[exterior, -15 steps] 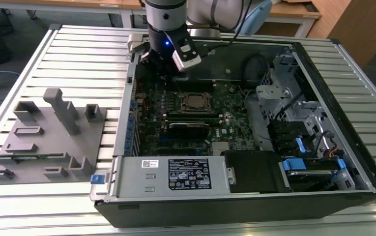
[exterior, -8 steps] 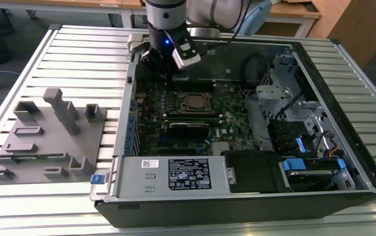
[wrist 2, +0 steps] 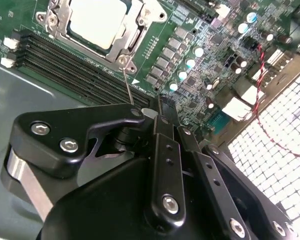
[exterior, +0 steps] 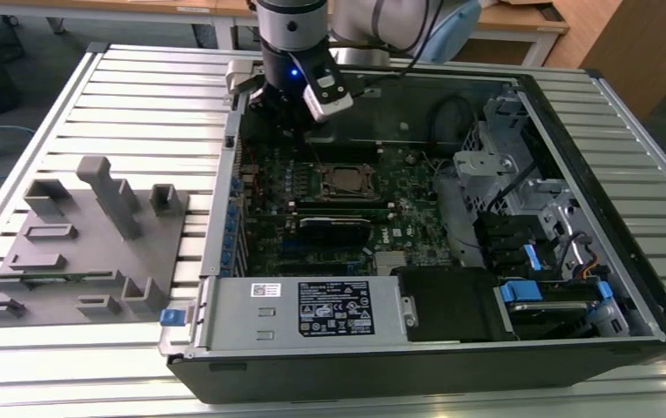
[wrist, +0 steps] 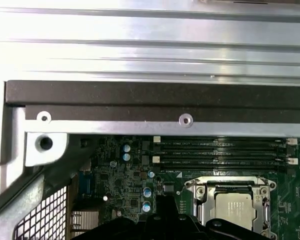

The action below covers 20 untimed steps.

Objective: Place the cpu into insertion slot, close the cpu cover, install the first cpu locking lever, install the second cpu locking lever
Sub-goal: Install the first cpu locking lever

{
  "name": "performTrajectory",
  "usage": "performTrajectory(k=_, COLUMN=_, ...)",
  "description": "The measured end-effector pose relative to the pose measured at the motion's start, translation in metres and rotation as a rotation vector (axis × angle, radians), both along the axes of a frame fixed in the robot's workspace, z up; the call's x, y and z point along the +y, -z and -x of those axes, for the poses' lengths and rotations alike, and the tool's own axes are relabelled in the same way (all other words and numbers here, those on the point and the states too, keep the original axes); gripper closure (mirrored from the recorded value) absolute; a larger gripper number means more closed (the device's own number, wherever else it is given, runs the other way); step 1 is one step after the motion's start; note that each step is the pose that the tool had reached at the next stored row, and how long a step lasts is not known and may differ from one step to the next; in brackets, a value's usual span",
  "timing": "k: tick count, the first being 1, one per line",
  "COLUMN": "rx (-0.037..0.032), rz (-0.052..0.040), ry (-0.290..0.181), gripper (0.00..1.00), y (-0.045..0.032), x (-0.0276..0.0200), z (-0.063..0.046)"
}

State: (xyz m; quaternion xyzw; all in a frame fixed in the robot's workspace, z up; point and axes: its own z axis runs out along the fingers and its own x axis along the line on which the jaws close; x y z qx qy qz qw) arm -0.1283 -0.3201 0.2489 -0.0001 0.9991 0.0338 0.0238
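Soft, even light falls from overhead, leaving the ribbed tabletop [exterior: 147,96] pale and bright, while the inside of the computer case [exterior: 426,387] sits in shade. In the second wrist view the chip [wrist 2: 97,22] glares almost white, and the mesh wall [wrist 2: 270,170] burns out too.

Arm [exterior: 295,26] upright — hand [wrist 2: 155,112] downward, fingertips [wrist 2: 163,119] together.

Nothing I can read: the black label [exterior: 335,307] and white sticker [exterior: 265,290] on the power supply [exterior: 238,327] are illegible.
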Motion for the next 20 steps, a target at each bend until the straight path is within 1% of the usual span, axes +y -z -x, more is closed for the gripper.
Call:
performTrajectory(k=6, rx=-0.0014, rz=-0.0020, ry=0.000, gripper=0.89, y=0.0005, x=0.0054, z=0.001)
performTrajectory(k=13, rx=-0.0032, rz=-0.0074, ry=0.000, gripper=0.89, y=0.0015, x=0.0107, z=0.001)
performTrajectory(k=17, rx=-0.0034, rz=-0.0081, ry=0.000, gripper=0.89, y=0.0019, x=0.0117, z=0.001)
performTrajectory(k=20, rx=-0.0033, rz=-0.0081, ry=0.000, gripper=0.89, y=0.0019, x=0.0118, z=-0.001)
